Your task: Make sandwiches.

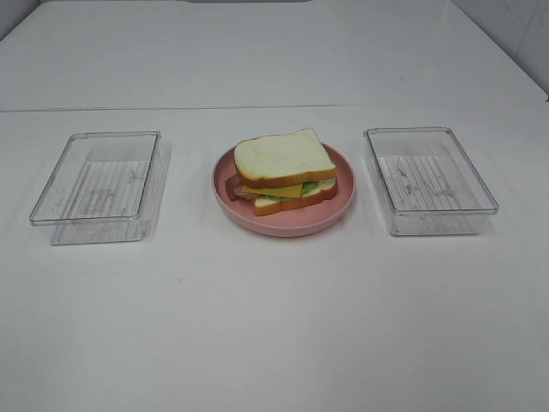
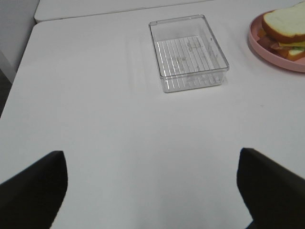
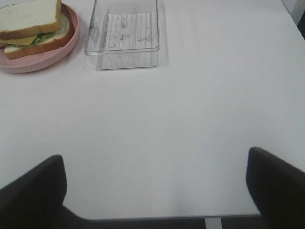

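We see the sandwich [image 1: 286, 172] fully stacked on the pink plate [image 1: 257, 220], both clear trays [image 1: 96, 184] empty; left gripper [image 2: 152, 191] and right gripper [image 3: 155, 191] spread wide, holding nothing. Looks finished.

Left gripper [image 2: 152, 191] jaws spread wide over the white table [image 2: 95, 119]; clear tray [image 2: 188, 52] at 12 o'clock, sandwich [image 2: 286, 31] on pink plate [image 2: 267, 50] at 2 o'clock.
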Controlling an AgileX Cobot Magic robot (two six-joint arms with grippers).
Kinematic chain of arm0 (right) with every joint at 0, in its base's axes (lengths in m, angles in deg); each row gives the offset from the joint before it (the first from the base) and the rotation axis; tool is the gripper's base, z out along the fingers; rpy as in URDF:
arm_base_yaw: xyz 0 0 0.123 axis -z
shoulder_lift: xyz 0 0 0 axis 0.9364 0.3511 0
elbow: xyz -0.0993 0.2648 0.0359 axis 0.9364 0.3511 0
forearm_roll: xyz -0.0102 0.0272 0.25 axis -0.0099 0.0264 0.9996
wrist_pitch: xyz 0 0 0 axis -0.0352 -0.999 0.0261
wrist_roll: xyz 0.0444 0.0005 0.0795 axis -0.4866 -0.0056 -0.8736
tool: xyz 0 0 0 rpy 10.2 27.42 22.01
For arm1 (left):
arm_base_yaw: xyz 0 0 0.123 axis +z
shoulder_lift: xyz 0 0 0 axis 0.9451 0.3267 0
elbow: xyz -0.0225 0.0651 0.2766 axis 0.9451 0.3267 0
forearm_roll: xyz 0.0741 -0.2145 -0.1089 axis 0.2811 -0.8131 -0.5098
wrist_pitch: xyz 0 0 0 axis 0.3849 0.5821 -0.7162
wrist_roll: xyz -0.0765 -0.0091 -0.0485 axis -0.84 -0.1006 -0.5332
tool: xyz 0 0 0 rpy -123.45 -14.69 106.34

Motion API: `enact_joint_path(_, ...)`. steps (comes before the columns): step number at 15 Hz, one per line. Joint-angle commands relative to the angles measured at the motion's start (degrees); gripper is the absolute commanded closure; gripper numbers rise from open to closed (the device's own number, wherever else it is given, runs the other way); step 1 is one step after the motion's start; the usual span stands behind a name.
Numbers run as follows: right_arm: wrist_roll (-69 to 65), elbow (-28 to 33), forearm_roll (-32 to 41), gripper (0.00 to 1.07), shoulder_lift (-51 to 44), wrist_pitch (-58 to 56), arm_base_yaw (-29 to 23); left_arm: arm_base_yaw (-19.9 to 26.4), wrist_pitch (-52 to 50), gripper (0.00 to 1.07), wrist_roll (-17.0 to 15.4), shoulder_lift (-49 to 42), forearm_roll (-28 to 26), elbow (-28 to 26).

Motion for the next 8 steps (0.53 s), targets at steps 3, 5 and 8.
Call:
enact_joint_path(3, 0.4, 0.1, 0.3, 0.09, -1.8, 0.5, 0.3, 0.4, -0.2, 0.18, 0.1, -1.5, -0.3, 0.1)
enact_joint_path(5, 0.4, 0.1, 0.3, 0.09, -1.8, 0.5, 0.3, 0.4, -0.2, 0.18, 0.1, -1.4, -0.3, 0.1)
enact_joint_path(8, 0.4, 0.1, 0.3, 0.09, -1.8, 0.5, 0.3, 0.4, -0.2, 0.18, 0.1, -1.1, -0.3, 0.1)
